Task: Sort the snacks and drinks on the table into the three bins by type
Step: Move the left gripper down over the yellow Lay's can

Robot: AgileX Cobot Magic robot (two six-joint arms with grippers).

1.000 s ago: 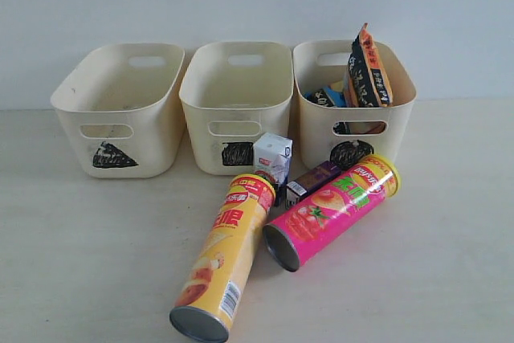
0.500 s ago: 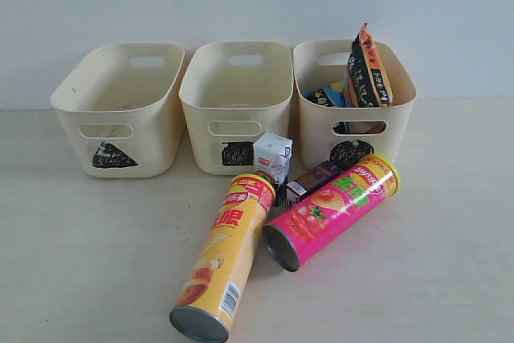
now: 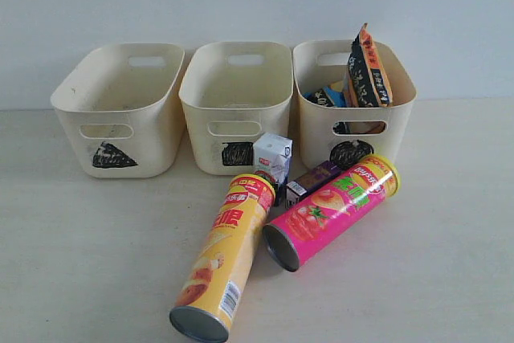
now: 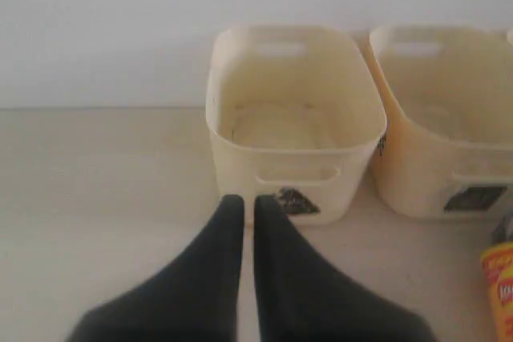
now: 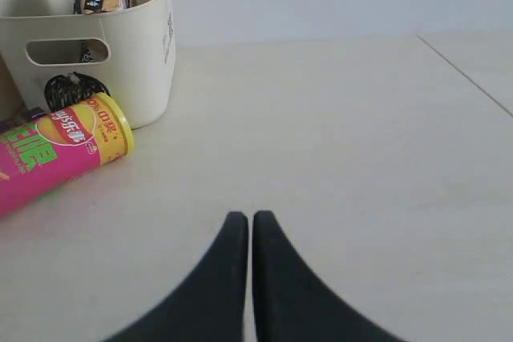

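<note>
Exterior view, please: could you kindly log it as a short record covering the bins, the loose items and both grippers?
triangle bin: nothing visible inside
square bin: nothing visible inside
circle bin: orange-brown bag, blue-black bag
lying on table: yellow tube, pink tube
also on table: white carton, purple carton
left gripper: shut, empty
right gripper: shut, empty
</note>
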